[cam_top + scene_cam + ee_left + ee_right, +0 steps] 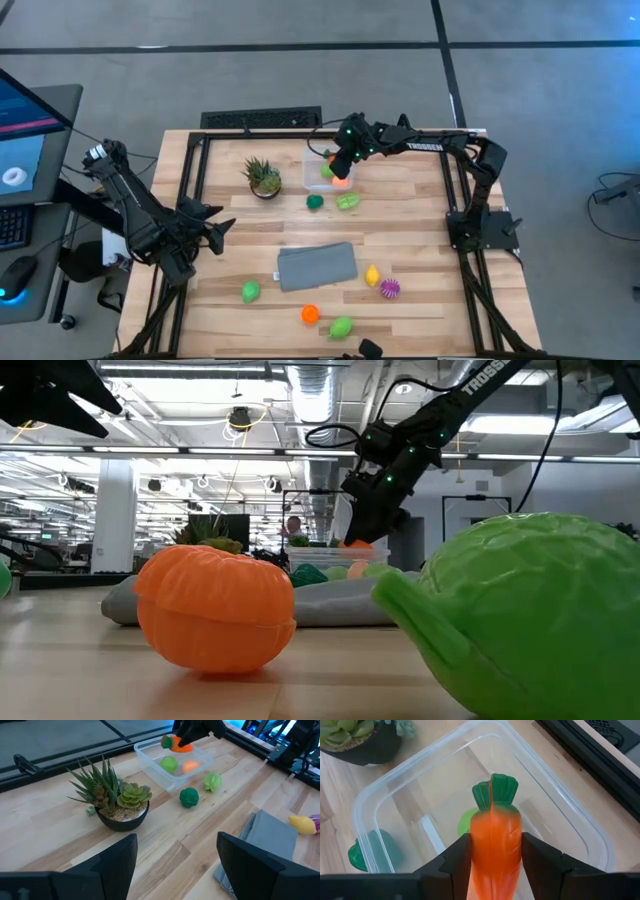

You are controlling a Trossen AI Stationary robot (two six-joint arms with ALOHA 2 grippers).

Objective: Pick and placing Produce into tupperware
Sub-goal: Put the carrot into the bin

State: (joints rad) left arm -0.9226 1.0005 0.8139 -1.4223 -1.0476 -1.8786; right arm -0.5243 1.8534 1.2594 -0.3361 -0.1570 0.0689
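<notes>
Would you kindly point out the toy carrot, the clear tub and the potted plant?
toy carrot [495,832]: right wrist view, orange body.
clear tub [570,805]: right wrist view, rim.
potted plant [122,817]: left wrist view, dark pot.

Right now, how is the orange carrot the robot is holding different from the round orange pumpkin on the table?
The long orange toy carrot is pinched in the right gripper above the clear plastic tub; the round ribbed orange pumpkin sits loose on the wooden table, far from it. The carrot has a green top; the pumpkin shows none. Both are orange.
</notes>
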